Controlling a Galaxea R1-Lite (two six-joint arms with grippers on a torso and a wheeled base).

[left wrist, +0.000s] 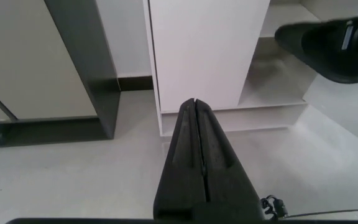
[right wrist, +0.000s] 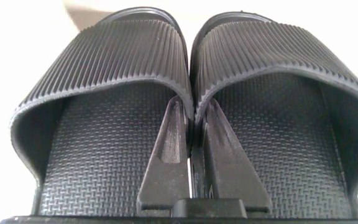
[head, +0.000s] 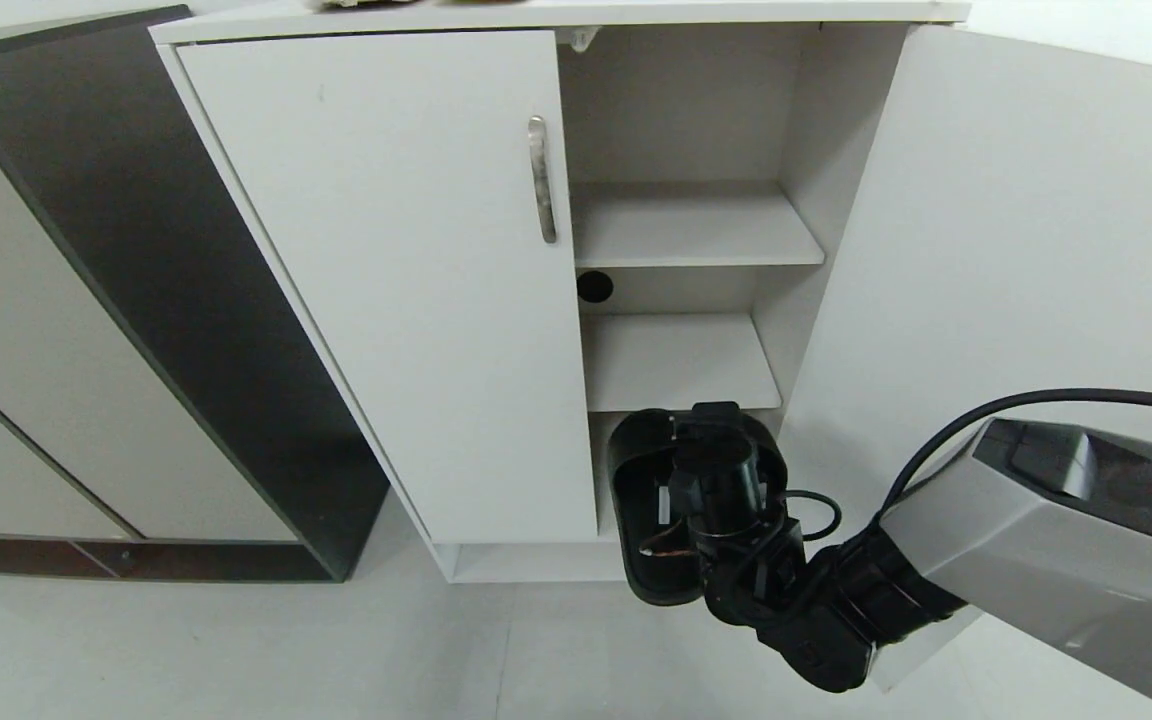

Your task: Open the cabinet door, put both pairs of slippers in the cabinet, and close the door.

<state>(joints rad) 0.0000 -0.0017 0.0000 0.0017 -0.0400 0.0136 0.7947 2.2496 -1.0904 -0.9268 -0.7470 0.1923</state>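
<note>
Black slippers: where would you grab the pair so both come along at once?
I'd pinch the two inner side walls where the slippers touch, coming from the open heel end, one finger under each strap. Side by side, those walls make one thin ridge; the right gripper holds them so.

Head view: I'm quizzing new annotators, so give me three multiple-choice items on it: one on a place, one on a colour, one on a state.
1. Where are the slippers?
A. On the top shelf.
B. Low at the cabinet's open side, held by the right end effector.
C. Lying on the floor.

2. What colour are they?
A. White.
B. Red.
C. Black.

3. How do the doors stand?
A. Both shut.
B. Left door shut, right door open.
C. Both open.

Answers: 1 B, the end effector pinches their straps there. 2 C, both are plainly black. 3 B, the inside shows on the right side alone.
</note>
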